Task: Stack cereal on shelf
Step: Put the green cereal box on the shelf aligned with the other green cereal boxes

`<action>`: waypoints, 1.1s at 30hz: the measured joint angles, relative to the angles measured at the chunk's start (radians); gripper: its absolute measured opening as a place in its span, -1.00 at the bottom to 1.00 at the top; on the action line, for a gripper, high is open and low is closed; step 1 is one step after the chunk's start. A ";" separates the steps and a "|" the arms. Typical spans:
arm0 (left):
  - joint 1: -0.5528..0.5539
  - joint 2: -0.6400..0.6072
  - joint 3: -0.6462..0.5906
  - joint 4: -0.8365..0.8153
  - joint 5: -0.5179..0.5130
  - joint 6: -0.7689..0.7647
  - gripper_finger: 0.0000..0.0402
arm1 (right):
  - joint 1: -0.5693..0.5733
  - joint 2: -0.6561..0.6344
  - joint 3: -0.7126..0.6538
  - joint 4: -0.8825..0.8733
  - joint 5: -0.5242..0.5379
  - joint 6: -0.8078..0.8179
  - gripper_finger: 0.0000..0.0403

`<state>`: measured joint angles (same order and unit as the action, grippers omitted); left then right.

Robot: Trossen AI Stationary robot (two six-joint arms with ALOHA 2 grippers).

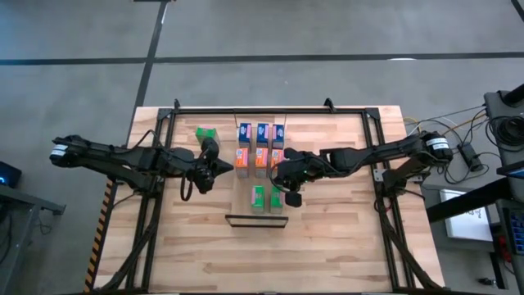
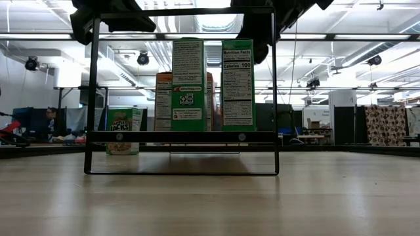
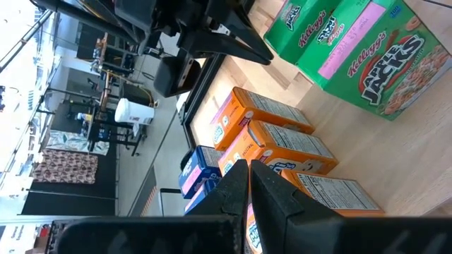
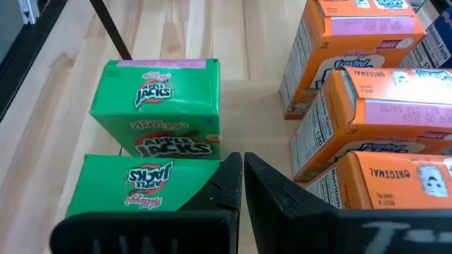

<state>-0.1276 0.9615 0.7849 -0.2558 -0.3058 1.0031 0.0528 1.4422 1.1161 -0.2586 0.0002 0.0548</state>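
Nearest you on the shelf stand two green boxes with your right claw pinched shut, empty, beside them — then orange boxes, blue boxes farthest. Your left claw is closed too; one green box sits far left on the desk.

A: High view looks straight down on the whole table; low view sits at the tabletop's edge, facing level across.

B: Both wrist views sit close, sharing the orange boxes and green boxes.
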 joint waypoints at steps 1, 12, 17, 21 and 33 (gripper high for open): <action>0.000 0.000 0.000 0.000 0.000 0.000 -1.00 | 0.000 0.000 -0.005 0.007 0.000 0.001 -0.96; 0.000 0.000 0.000 0.000 0.000 0.000 -1.00 | 0.002 0.000 -0.007 0.011 -0.008 0.000 -0.96; 0.000 0.000 0.000 0.000 0.000 0.000 -1.00 | 0.002 0.000 -0.007 0.011 -0.011 0.000 -0.96; 0.000 0.000 0.000 0.000 0.000 0.000 -1.00 | 0.004 0.000 -0.007 0.012 -0.029 -0.002 -0.96; 0.000 0.000 0.000 0.000 0.000 0.000 -1.00 | 0.006 -0.002 -0.002 0.028 -0.027 0.002 -0.96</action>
<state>-0.1276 0.9615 0.7849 -0.2558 -0.3058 1.0031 0.0593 1.4399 1.1137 -0.2302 -0.0265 0.0569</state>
